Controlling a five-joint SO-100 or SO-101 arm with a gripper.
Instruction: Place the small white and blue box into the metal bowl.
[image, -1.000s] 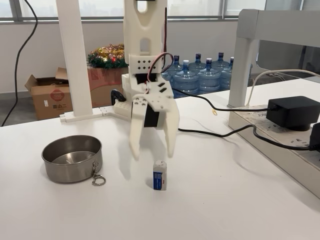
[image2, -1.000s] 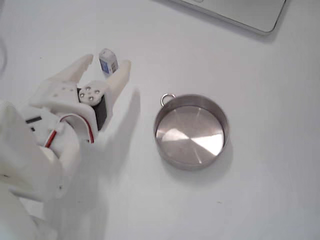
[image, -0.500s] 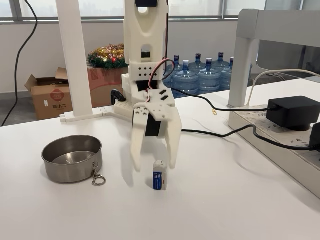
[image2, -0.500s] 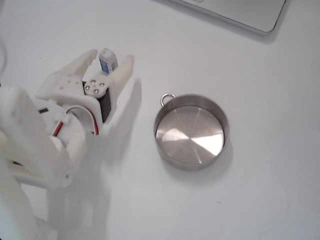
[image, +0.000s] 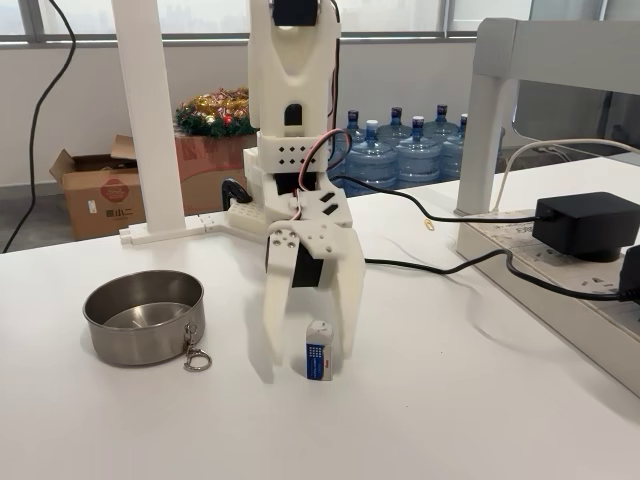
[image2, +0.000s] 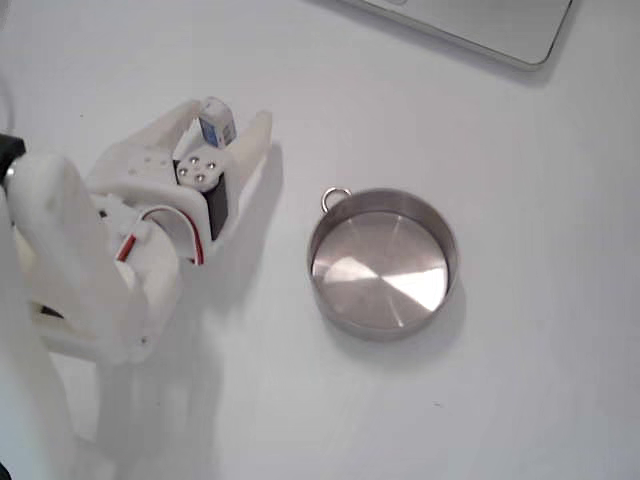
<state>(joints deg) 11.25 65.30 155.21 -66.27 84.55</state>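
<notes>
Two spread fingers of the gripper (image: 308, 352) bracket the small white and blue box (image: 319, 351), standing upright on the table (image: 450, 400), well apart from the metal bowl (image: 144, 317); nothing gripped yet.

We see our white gripper (image: 308, 352) reaching down, fingers spread either side of the small box (image: 319, 351), which stands upright on the table (image: 480, 400). Left of the box sits the metal bowl (image: 144, 317), well apart.
</notes>
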